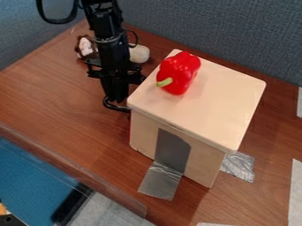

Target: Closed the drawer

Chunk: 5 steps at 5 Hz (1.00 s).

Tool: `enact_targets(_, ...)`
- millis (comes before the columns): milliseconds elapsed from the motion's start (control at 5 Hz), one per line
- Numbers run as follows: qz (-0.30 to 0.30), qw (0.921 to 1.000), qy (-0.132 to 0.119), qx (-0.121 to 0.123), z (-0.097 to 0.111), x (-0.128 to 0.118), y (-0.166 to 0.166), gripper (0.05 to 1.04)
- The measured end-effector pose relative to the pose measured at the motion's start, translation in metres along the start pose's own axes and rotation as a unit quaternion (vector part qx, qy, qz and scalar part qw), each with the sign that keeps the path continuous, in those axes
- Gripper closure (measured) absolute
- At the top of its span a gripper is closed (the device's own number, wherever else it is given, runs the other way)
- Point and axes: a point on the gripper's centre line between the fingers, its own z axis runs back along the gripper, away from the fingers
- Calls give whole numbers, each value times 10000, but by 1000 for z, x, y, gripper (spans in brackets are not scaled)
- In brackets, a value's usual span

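Beside the left side of a pale wooden box, my black gripper hangs pointing down, its lower end close to the box's upper left corner. Whether it touches the box I cannot tell. The box has a flat light top and a dark grey panel on its front side. I cannot make out a separate drawer or any pulled-out part on the sides that show. The box's left side is mostly hidden from this angle.
A red pepper with a green stem lies on the box top. Behind my arm are a brown-and-white toy and a whitish round object. Silver tape runs from the box's front onto the brown table. Grey-blue partitions stand behind.
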Motion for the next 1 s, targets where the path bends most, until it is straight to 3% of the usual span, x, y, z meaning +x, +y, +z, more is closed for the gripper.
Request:
enact_targets(200,-6,10000,19,36,4,-1,-3,892)
enact_targets(400,105,9997,-87,191,17,0,1,656)
enact_targets(600,240,9994,-129,191,28,0,16,341)
enact_targets(800,245,9992,-193,247,42,-2,24,97)
enact_targets(1000,-110,9966,-279,767,68,-4,17,80)
